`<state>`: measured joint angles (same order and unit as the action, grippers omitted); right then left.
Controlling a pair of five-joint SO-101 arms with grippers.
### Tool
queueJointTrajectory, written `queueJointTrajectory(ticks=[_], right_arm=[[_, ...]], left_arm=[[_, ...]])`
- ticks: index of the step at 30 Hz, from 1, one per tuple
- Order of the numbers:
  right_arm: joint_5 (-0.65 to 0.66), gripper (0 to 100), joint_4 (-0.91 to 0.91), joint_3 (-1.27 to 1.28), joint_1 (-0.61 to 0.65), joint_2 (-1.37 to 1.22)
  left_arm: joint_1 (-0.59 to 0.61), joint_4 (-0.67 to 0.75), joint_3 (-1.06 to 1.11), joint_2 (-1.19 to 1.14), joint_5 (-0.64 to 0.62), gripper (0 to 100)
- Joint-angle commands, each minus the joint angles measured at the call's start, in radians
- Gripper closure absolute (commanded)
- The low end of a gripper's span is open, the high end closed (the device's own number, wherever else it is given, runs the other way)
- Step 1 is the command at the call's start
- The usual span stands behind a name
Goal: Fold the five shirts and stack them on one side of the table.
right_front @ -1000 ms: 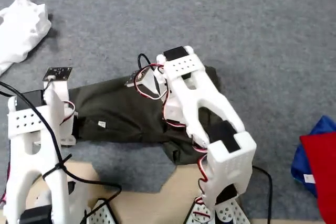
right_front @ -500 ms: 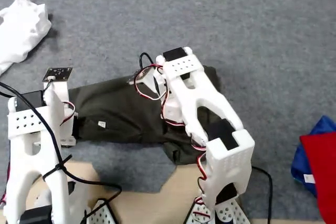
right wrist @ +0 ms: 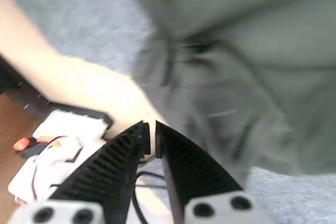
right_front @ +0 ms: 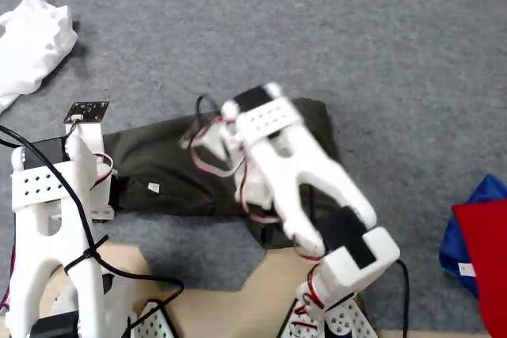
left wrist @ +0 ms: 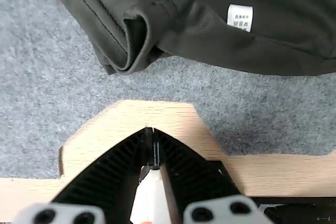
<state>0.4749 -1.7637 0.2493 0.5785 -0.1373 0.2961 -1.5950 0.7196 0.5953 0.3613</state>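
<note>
Olive shirt [right_front: 158, 168] lies partly folded mid-table [right_front: 380, 45], long axis running side to side in the high view, spanning btw both arms. Left fingers [left wrist: 115, 169] closed tip to tip, nothing held, poised over the bare wood strip [left wrist: 157, 116] at the table's near edge. Shirt's rolled hem corner [left wrist: 126, 40] lies just ahead of them across a band of grey cover, w/ white tag [left wrist: 240, 18] further along. Right fingers [right wrist: 189, 166] nearly closed, thin slit left, nothing btw them; they hover over the shirt's other end, cloth right under & ahead. Right arm [right_front: 293, 164] crosses the shirt's right half in the high view, hiding that part. Judgement: right arm is nearer the cloth, left must go forward to reach the corner, and both need opening before any pinch. Other shirts: white one [right_front: 32, 41] crumpled far left, well apart; red one [right_front: 485, 267] against blue one [right_front: 475, 199] at right edge, prob. the stack side. Cables [right_front: 210, 128] by the right wrist could snag.
</note>
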Motion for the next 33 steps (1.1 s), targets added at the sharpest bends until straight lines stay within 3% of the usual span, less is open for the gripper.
queueJointTrajectory(ticks=[1,7,12,15,19,24,33], right_arm=[[-0.015,95.8,-0.018,0.059,0.062,0.070],[-0.015,95.7,-0.017,0.058,0.056,0.077],[-0.012,94.2,0.028,-0.070,-0.099,0.067],[-0.012,83.8,0.060,-0.136,-0.179,0.042],[-0.008,71.7,0.037,-0.199,-0.188,-0.077],[-0.008,77.1,0.037,-0.254,-0.166,-0.231],[-0.015,95.9,0.015,-0.306,-0.166,-0.314]], left_arm=[[-0.003,0.008,-0.012,0.024,0.011,98],[-0.003,0.006,-0.012,0.024,0.011,98],[-0.003,0.006,-0.012,0.024,0.011,98],[-0.003,0.006,-0.012,0.024,0.011,98],[-0.003,0.006,-0.012,0.024,0.009,98],[-0.003,0.006,-0.011,0.024,0.008,98],[-0.002,0.006,-0.009,0.024,0.009,98]])
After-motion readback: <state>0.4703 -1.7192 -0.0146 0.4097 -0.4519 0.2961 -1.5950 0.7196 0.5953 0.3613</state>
